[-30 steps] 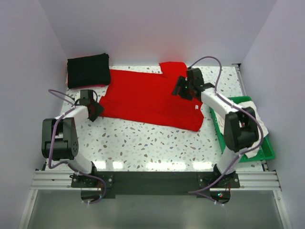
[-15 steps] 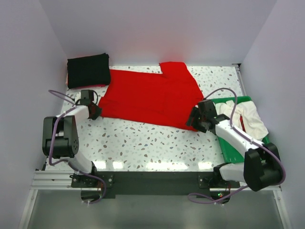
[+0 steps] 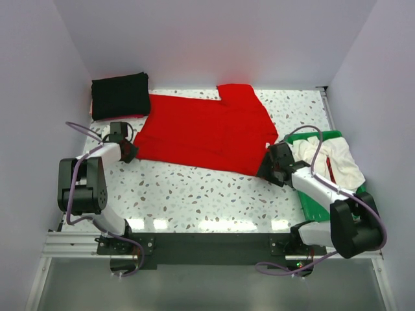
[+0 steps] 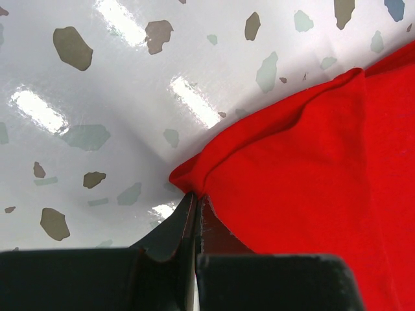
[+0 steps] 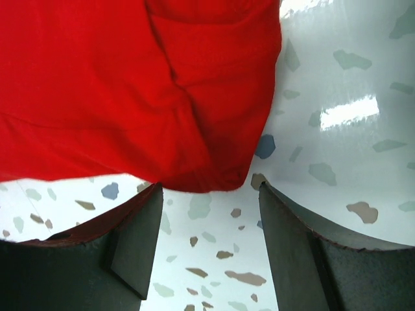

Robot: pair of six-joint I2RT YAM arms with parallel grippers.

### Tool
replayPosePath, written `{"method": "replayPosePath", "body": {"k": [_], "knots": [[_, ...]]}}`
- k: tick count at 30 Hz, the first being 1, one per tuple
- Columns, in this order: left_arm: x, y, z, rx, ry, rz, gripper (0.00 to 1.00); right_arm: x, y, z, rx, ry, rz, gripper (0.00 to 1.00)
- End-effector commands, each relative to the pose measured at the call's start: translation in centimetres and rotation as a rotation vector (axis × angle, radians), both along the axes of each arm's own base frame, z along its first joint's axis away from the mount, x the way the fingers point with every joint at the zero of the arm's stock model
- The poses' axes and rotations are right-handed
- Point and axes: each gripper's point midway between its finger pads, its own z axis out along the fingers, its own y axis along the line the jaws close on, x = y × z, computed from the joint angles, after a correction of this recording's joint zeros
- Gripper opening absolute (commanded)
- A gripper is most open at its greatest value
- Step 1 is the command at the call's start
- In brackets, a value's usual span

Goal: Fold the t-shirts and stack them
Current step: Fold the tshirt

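Note:
A bright red t-shirt lies spread flat across the back half of the table. My left gripper is at its near left corner. In the left wrist view the jaws are pressed together with the bunched tip of the red t-shirt pinched at them. My right gripper stands open at the near right corner. Its two fingers straddle bare table, with the edge of the red t-shirt just beyond the tips. A folded black t-shirt sits at the back left. A whitish t-shirt lies crumpled in the tray.
A green plastic tray stands along the table's right edge, beside the right arm. White walls close in the back and both sides. Speckled white tabletop stretches between the red shirt and the arm bases.
My left gripper has closed on the shirt's near left corner. My right arm has swung from the shirt's back right part down to its near right corner, staying open.

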Motion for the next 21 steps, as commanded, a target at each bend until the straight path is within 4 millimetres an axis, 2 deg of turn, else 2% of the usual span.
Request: {"method": "replayPosePath", "body": {"k": [1,3,8,10,11,14,17,18,19,21], "knots": [[0.9,1.1,1.2,0.044,-0.025,0.014,0.0,2.4,-0.7,0.2,-0.022,-0.08,-0.064,0.64],[0.9,1.1,1.2,0.048,-0.023,0.011,0.0,2.9,-0.8,-0.3,-0.033,-0.068,-0.068,0.64],[0.8,1.1,1.3,0.051,-0.021,0.012,0.0,4.5,-0.7,0.0,-0.044,-0.072,-0.066,0.6],[0.7,1.3,1.6,0.056,-0.021,0.014,0.0,4.7,-0.7,0.5,-0.046,-0.075,-0.056,0.5],[0.6,1.3,1.7,0.06,-0.021,0.014,0.0,4.8,-0.7,0.8,-0.046,-0.079,-0.053,0.32],[0.1,1.6,2.2,0.079,-0.021,0.021,0.0,4.5,-1.0,1.7,-0.046,-0.079,-0.044,0.1],[-0.8,2.1,3.1,0.108,-0.022,0.037,0.0,3.4,-1.1,2.4,-0.022,-0.062,-0.029,0.02],[-1.7,2.2,2.8,0.115,-0.004,0.041,0.0,3.1,-1.2,2.6,-0.018,-0.06,-0.027,0.0],[-2.0,2.5,3.6,0.13,-0.021,0.053,0.0,2.3,-1.3,2.6,-0.017,-0.044,-0.019,0.0],[-3.4,2.7,3.6,0.142,-0.003,0.066,0.0,1.1,-1.5,3.7,-0.007,-0.052,-0.014,0.0]]}}
